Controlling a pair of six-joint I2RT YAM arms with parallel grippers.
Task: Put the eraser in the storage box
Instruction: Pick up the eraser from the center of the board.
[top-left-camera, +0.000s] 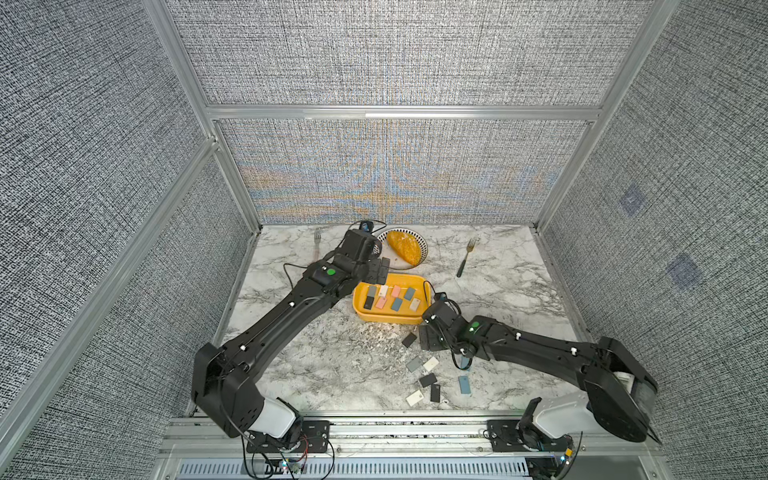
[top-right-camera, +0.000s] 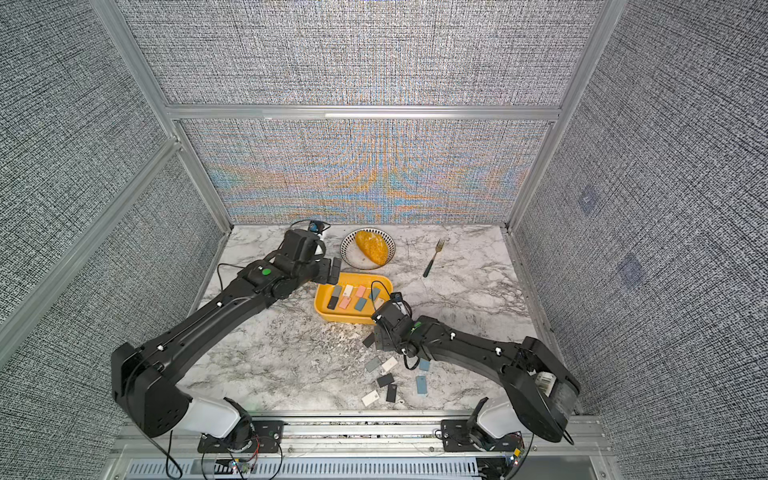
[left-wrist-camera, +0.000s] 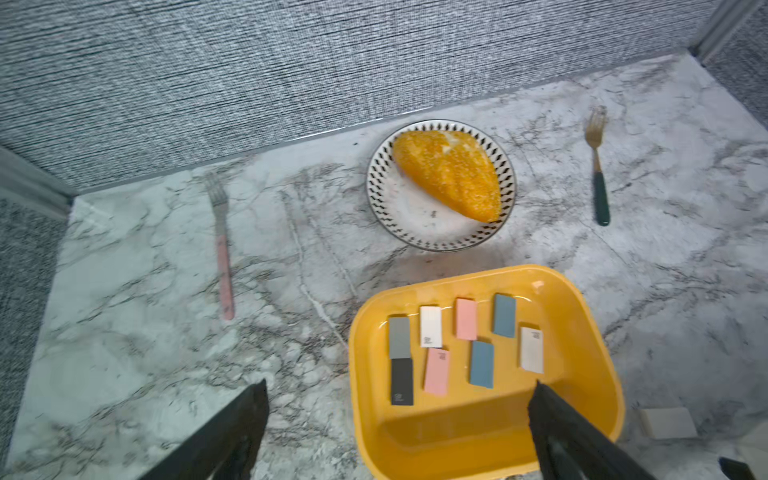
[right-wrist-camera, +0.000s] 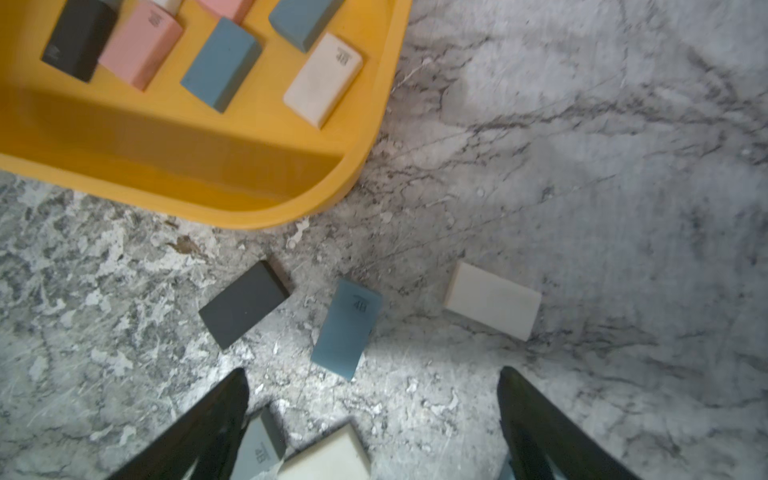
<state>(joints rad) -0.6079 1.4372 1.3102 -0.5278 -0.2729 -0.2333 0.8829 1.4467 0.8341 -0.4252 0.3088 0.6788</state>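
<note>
Right wrist view: right gripper (right-wrist-camera: 372, 372), jaws spread and empty, hovers over three loose pieces on the marble table (right-wrist-camera: 582, 166): dark eraser (right-wrist-camera: 245, 303), blue eraser (right-wrist-camera: 347, 328), white eraser (right-wrist-camera: 492, 305). In both top views this scatter lies at five o'clock from the storage box (top-left-camera: 386, 318). Farther on, eight erasers (left-wrist-camera: 482, 363) rest inside the box. Left gripper (left-wrist-camera: 399, 386), likewise spread and empty, hangs at its eleven o'clock rim. Judged partly done: the loose pieces are left to move.
</note>
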